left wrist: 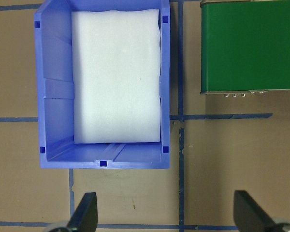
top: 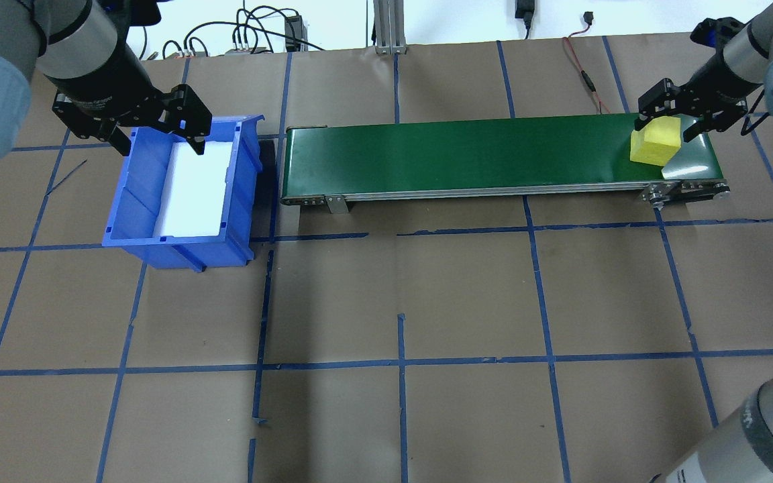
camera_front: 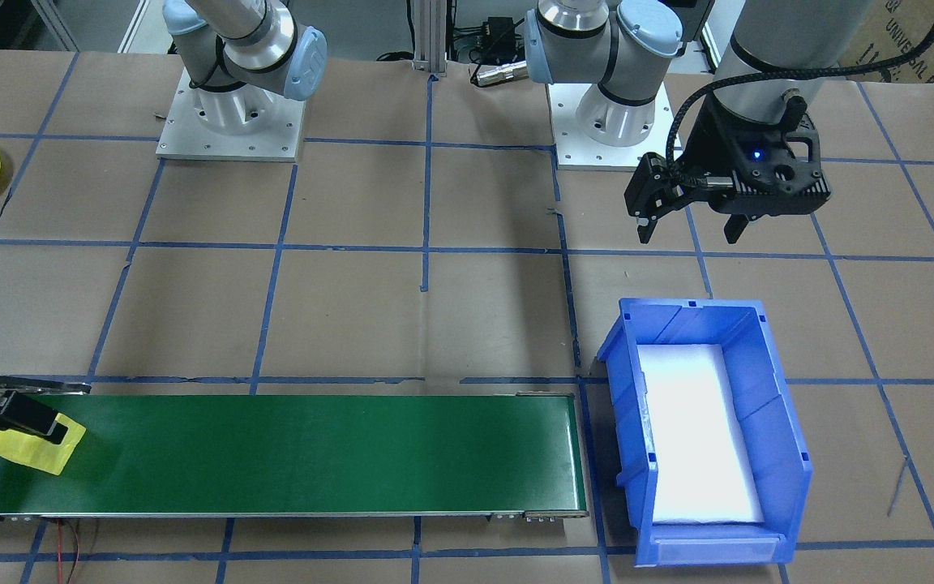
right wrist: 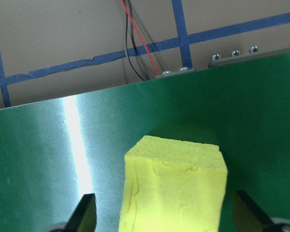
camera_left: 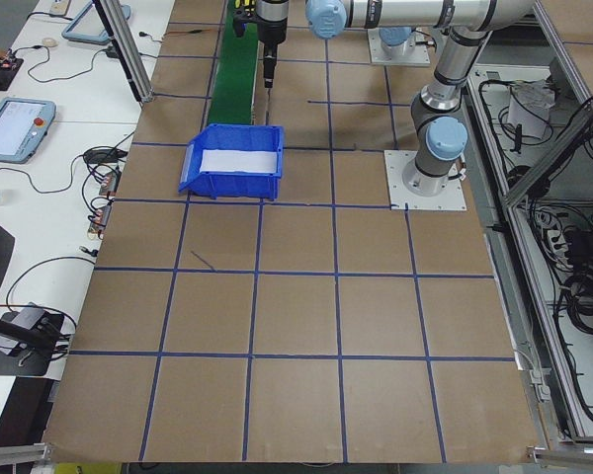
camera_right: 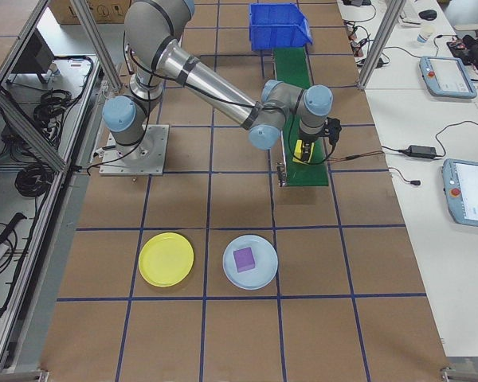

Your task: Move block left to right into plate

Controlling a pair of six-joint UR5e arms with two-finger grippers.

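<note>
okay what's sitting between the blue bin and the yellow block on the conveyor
Nothing but bare green belt: in the overhead view, the stretch from the blue bin to the yellow block holds no other object.

Paper-covered table (top: 427, 295), green conveyor (top: 467, 157), blue bin (top: 125, 215), yellow plate (camera_right: 166, 259)

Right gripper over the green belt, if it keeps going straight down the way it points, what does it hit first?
Most likely the yellow foam block, which sits between the open fingers of the right gripper; below it is the green conveyor belt. How far it still hangs above is unclear.
</note>
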